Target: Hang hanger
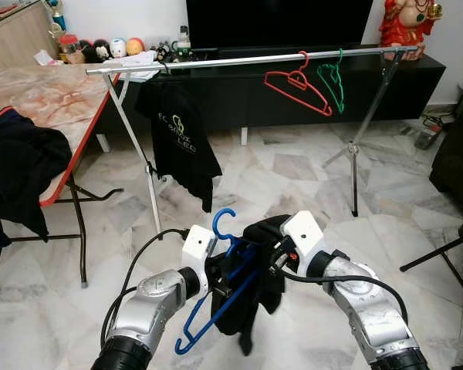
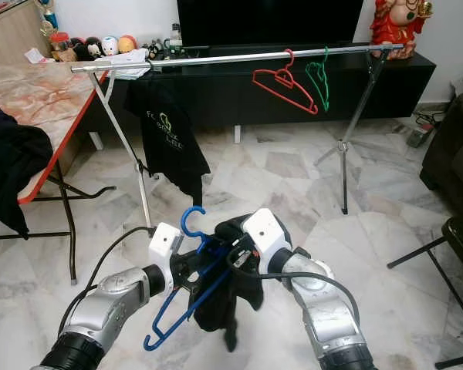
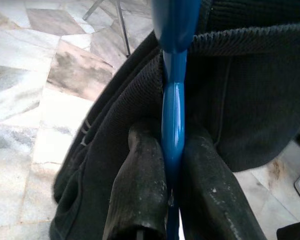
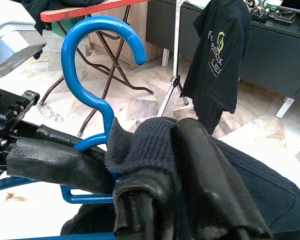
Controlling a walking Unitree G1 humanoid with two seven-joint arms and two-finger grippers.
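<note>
The left pincer (image 3: pixel 172 200) is clamping the blue hanger (image 1: pixel 216 304) by its bar, low before the robot's chest. The right pincer (image 4: pixel 190 200) is gripping folds of a dark garment (image 1: pixel 247 308) draped over it. The silver rail (image 1: pixel 247 60) is standing well apart ahead. Judging from this, keeping the hook upright and the cloth bunched will help.
</note>
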